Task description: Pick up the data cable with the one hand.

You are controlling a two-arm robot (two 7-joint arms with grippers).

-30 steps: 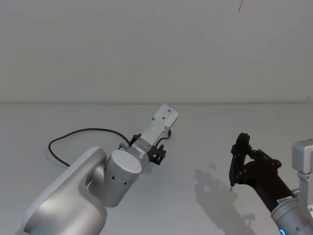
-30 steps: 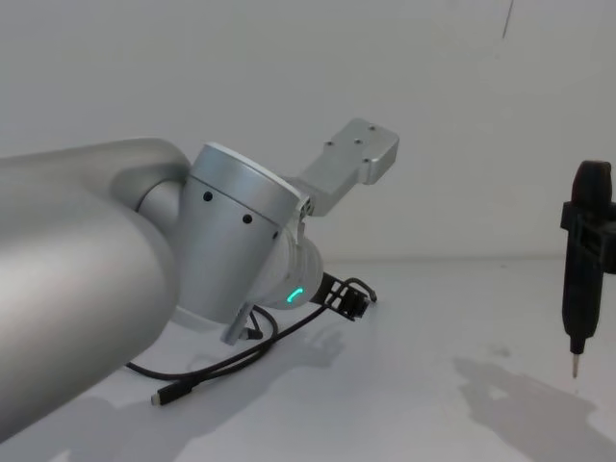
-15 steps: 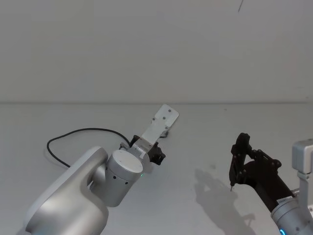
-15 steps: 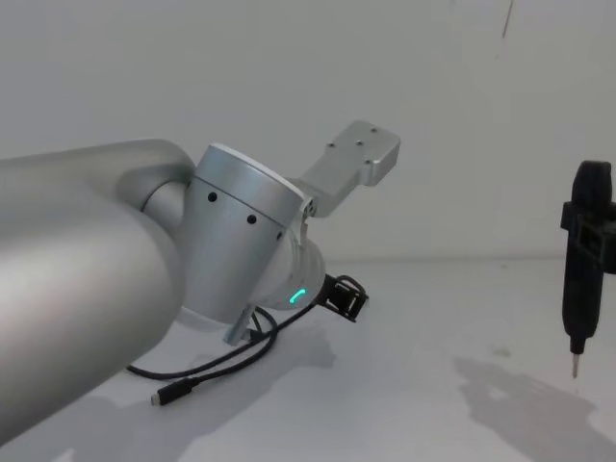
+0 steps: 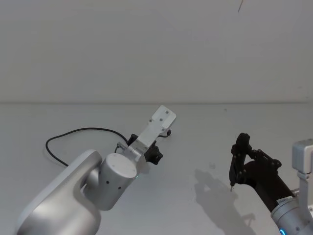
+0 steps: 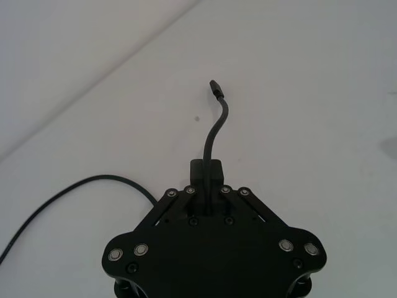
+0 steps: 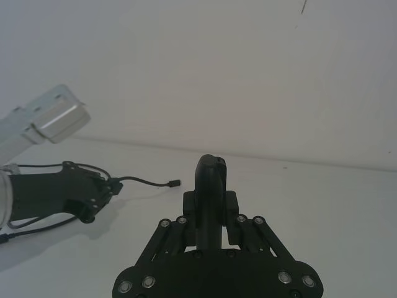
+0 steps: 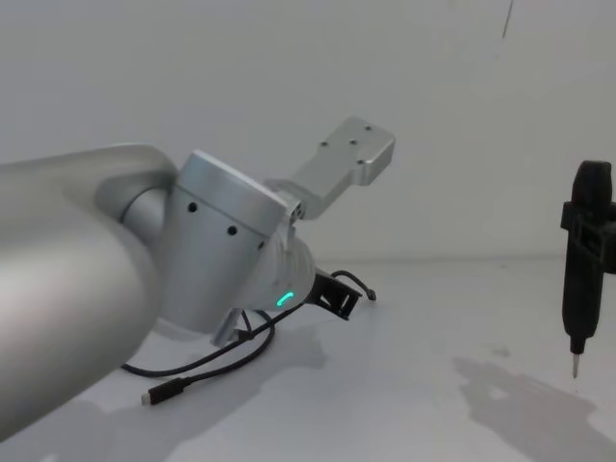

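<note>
The data cable (image 5: 83, 129) is a thin black cord looping over the white table on my left. My left gripper (image 5: 154, 152) is shut on it near one end. In the left wrist view the left gripper (image 6: 207, 172) pinches the data cable (image 6: 214, 127), whose short free end curves out to a small plug (image 6: 214, 87). From the chest, the left gripper (image 8: 337, 295) hangs just over the table while the data cable (image 8: 207, 358) trails down to its other plug (image 8: 159, 393). My right gripper (image 5: 244, 164) is parked at the right, shut on a black stick tool (image 5: 238, 149).
The table is plain white with a white wall behind it. The stick tool (image 8: 582, 260) hangs tip down at the right edge of the chest view. My thick silver left arm (image 8: 87, 269) covers the near left of the table.
My left gripper has drawn back a little to the left with the cable in it. The trailing cable and its plug slid left on the table. The right arm has not moved.
</note>
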